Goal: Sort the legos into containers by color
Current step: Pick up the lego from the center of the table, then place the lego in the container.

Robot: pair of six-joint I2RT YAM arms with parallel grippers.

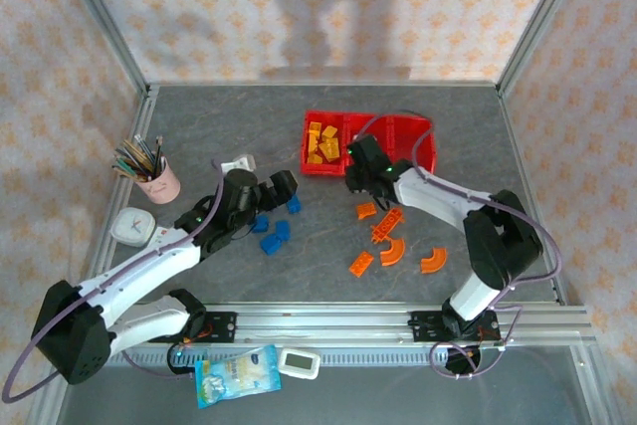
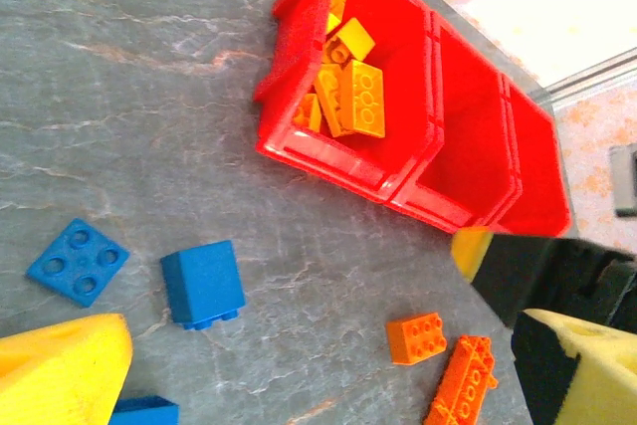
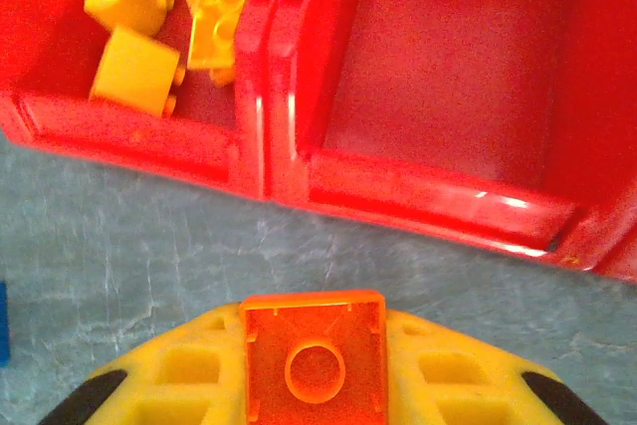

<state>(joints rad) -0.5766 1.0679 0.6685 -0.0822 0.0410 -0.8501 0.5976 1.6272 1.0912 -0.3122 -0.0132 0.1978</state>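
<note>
The red containers [image 1: 413,144] stand at the back middle, three joined bins. Several yellow legos [image 1: 321,142] lie in the left bin [image 3: 60,111]; the middle bin [image 3: 448,77] holds nothing. My right gripper [image 1: 358,168] is shut on an orange lego [image 3: 315,360], just in front of the tray's near wall, by the divider. My left gripper [image 1: 282,186] hangs open over the table, nothing between its fingers [image 2: 70,370]. Blue legos [image 1: 275,236] lie below it, among them a cube [image 2: 203,284] and a flat plate [image 2: 78,261]. Several orange legos [image 1: 388,228] lie right of centre, arcs [image 1: 433,261] included.
A pink pencil cup [image 1: 156,178] stands at the left, a white clock [image 1: 131,227] in front of it and a small white object [image 1: 239,162] behind my left arm. A snack packet [image 1: 236,375] and a white device [image 1: 299,361] lie past the front rail.
</note>
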